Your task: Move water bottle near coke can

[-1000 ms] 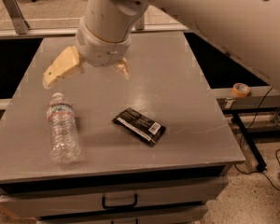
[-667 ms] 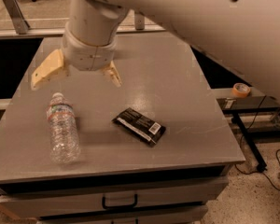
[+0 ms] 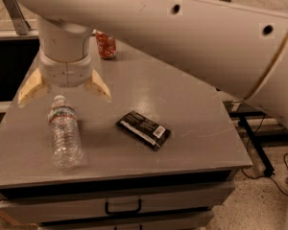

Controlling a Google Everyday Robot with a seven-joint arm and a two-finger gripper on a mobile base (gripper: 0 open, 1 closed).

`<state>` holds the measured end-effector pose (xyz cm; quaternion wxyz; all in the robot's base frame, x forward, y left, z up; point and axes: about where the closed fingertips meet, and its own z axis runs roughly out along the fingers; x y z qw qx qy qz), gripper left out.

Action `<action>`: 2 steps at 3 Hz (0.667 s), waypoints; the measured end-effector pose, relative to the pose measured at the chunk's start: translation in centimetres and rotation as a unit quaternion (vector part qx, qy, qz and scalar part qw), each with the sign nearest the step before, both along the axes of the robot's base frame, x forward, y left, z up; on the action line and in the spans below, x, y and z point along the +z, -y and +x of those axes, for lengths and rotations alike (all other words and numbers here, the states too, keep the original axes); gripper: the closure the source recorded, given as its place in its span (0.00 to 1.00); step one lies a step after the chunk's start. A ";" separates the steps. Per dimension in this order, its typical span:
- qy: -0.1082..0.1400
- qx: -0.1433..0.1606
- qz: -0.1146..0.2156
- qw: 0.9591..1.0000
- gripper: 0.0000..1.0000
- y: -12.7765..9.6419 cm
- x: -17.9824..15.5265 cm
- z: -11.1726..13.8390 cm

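The end effector has swung left and dropped lower. Its fingers are spread wide and it now hovers over the cap end of the water bottle, which lies on its side at the near left of the tabletop. The coke can stands at the far edge, well apart. A grasp looks imminent.

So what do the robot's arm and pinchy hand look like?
The arm is a fat, creamy-white tube with small dark round holes. The gripper, near the cap of the water bottle, has a round white wrist and two tan wedge-shaped fingers.
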<state>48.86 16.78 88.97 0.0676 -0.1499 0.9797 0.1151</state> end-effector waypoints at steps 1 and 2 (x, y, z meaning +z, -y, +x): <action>-0.009 -0.022 -0.023 0.999 0.00 -0.6 -1.9 -0.7; -0.021 -0.009 -0.031 0.999 0.18 -1.5 -3.4 -1.5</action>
